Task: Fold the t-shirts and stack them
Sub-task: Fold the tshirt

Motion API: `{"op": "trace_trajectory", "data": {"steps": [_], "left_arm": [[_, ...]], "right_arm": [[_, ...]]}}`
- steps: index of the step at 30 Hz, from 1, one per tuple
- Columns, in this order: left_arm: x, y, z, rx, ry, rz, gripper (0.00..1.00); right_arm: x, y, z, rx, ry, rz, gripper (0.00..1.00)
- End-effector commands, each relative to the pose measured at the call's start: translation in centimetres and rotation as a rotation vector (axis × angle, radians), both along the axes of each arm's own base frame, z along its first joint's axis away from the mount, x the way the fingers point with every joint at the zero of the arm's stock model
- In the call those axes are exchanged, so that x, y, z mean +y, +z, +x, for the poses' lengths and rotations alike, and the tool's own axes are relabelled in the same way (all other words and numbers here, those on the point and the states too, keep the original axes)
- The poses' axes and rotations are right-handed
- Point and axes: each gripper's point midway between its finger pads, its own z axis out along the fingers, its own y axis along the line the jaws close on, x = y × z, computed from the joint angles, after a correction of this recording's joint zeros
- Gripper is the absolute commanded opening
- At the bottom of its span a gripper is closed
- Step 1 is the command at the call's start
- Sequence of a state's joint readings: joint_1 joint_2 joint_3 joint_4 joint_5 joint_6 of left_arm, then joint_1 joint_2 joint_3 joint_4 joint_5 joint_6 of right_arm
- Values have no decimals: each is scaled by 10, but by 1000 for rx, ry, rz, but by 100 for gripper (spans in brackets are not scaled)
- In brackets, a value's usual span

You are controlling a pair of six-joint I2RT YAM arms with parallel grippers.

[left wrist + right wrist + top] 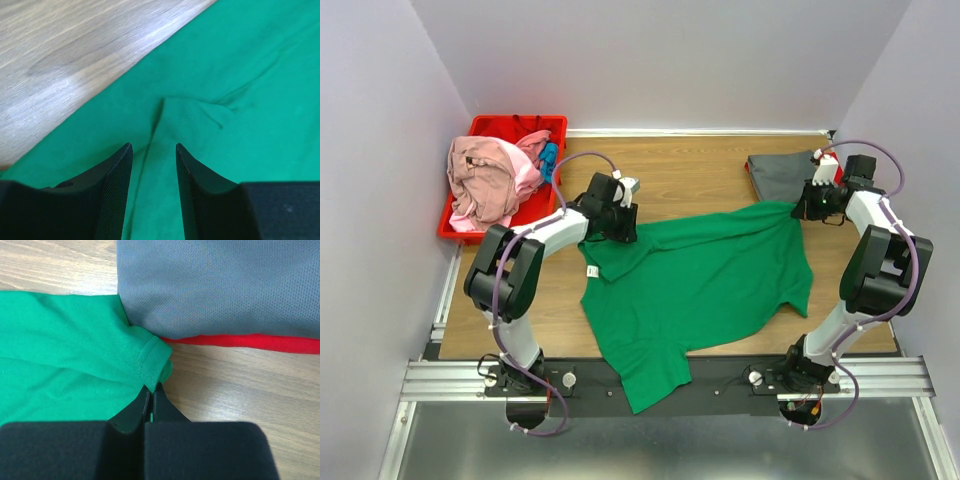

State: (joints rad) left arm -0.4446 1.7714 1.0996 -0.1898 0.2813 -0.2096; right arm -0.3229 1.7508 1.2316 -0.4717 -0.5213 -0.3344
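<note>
1. The large bright green cloth t-shirt point(700, 285) lies spread on the wooden table point(700, 170).
2. Right jaws grip its bottom hem; left jaws hover open above a wrinkle point(162, 107).
3. Left should pinch deeply, then tension evenly.

The left arm point(555, 228) and right arm point(868, 212) shared one look — white tubular links, bulky black joint housings, thin lilac cables point(582, 154) looping alongside. The left gripper point(154, 149) had black fingers point(205, 195) with finely meshed inner pads point(116, 200).
</note>
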Motion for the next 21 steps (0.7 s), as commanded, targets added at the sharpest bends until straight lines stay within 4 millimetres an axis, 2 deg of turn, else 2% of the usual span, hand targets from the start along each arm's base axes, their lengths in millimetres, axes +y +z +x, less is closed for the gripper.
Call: {"op": "trace_trajectory", "data": {"steps": [1,7,9,13,15,16,18,21], "left_arm": [[1,-14,-2,12,-27,90,48],[-2,-38,-14,80,-53,135,47],[-1,-38,-14,88,-44,138,41],[-5,-27,-14,73,-40,117,22],[-7,-16,-13,57,-39,101,16],[-9,-11,-13,53,-43,90,8],[-11,-1,-14,43,-52,74,0],[-16,11,-18,35,-63,39,0]], "right_arm": [[1,-7,-1,0,14,18,2],[1,-7,-1,1,14,18,2],[0,-7,-1,1,12,18,2],[1,-7,-2,3,13,20,2],[1,-7,-2,3,13,21,2],[0,-7,-1,1,11,19,2],[1,-6,-2,0,13,19,2],[1,-6,-2,0,12,18,2]]}}
